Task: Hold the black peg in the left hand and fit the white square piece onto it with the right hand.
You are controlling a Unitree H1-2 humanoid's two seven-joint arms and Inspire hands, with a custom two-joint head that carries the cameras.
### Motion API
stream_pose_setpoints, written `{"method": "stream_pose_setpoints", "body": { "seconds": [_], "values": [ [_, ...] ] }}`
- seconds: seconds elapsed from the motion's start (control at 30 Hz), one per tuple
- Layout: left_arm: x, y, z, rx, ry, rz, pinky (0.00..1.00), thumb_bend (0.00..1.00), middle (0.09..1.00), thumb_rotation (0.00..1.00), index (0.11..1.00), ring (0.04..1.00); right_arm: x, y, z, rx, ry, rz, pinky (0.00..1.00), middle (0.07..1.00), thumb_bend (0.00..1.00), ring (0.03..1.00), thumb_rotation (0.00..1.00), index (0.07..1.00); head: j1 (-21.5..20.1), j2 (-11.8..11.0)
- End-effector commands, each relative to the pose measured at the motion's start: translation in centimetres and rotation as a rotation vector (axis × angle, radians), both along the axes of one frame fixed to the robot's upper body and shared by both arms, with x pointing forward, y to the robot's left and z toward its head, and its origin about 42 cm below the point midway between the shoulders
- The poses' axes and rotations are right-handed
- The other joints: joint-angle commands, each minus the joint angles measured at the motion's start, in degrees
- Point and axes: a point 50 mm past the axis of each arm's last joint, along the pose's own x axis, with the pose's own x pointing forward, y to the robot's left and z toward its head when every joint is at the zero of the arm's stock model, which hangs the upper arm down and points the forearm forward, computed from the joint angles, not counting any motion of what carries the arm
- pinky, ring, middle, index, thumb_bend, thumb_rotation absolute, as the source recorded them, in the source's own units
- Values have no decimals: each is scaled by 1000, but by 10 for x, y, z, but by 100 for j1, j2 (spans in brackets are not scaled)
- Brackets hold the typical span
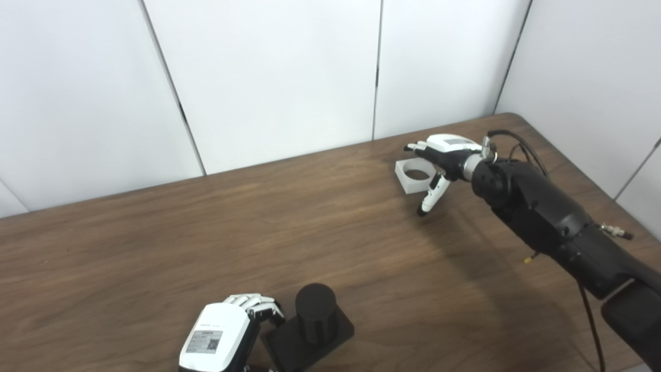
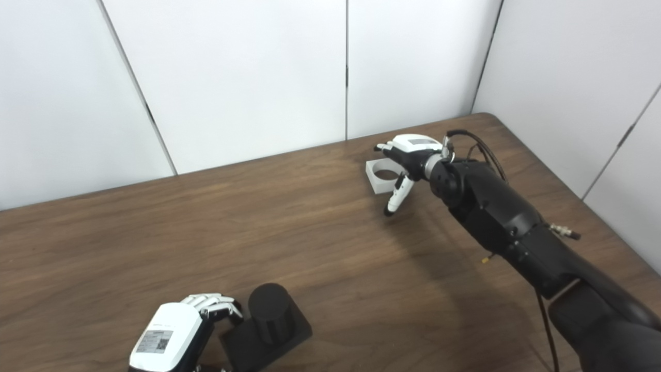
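Note:
The black peg [image 1: 315, 311], a short cylinder on a square black base, stands on the table [image 1: 155, 248] at the near edge. My left hand [image 1: 227, 330] is right beside the base's left corner with its fingers [image 1: 256, 304] curled against it. Whether they grip the base is hidden. The white square piece [image 1: 413, 176], with a round hole, lies flat at the far right. My right hand [image 1: 443, 157] hovers over its right side, open. Its fingers reach past the far edge and the thumb [image 1: 430, 199] points down in front of the near edge.
White wall panels [image 1: 268, 77] stand behind the brown wooden table. Its right edge [image 1: 578, 170] runs close to the right arm [image 1: 547, 222]. A cable [image 1: 516, 142] loops above the right wrist.

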Motion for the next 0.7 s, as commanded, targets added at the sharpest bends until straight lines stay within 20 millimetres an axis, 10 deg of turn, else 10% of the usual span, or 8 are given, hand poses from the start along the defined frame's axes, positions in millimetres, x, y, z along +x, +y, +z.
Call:
{"method": "stream_pose_setpoints", "body": {
  "seconds": [0.0, 0.67],
  "values": [
    [-5, 7, -22, 123, 100, 32, 775, 518, 723, 48, 488, 765, 18, 5, 29, -27, -87, 18, 997, 1000, 898, 1000, 226, 973, -2, 4],
    [-9, 3, -17, 104, 95, 10, 763, 517, 721, 51, 489, 761, 43, 16, 23, -28, -63, -27, 906, 972, 875, 994, 238, 940, 154, 129]
  ]
}}
